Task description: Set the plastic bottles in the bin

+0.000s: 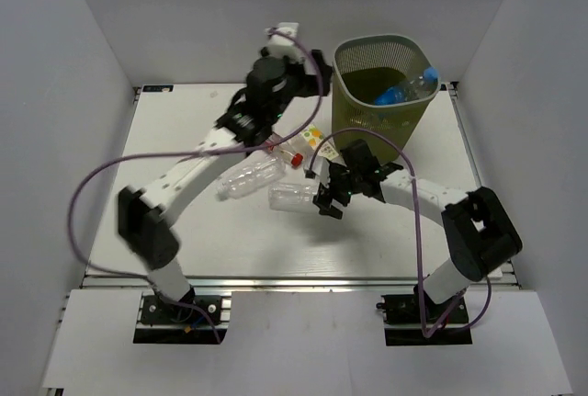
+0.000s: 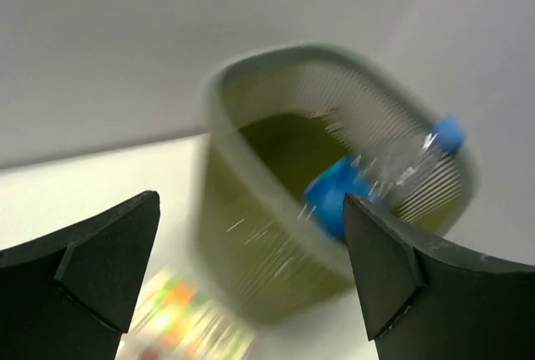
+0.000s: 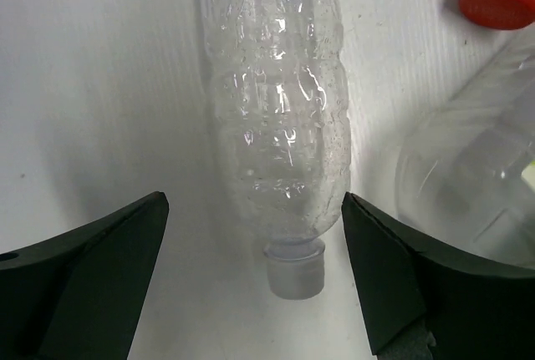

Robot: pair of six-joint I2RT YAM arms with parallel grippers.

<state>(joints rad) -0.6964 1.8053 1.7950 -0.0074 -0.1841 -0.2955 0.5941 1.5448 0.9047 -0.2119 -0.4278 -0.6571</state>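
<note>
No words, numbers or brand names can be read anywhere. The blue-labelled bottle (image 1: 402, 91) inside the bin (image 1: 366, 122) shows only colour. The orange-and-white labelled bottle (image 1: 312, 137), at the bin's eight o'clock, is too small and blurred for any letters.

One bin (image 1: 386, 118), one blue-labelled bottle (image 1: 404, 91) inside. On the surface (image 1: 239, 240) left of it: two unlabelled bottles (image 1: 250, 178), one red-capped bottle (image 1: 292, 155), one orange-labelled bottle (image 1: 312, 137).
</note>
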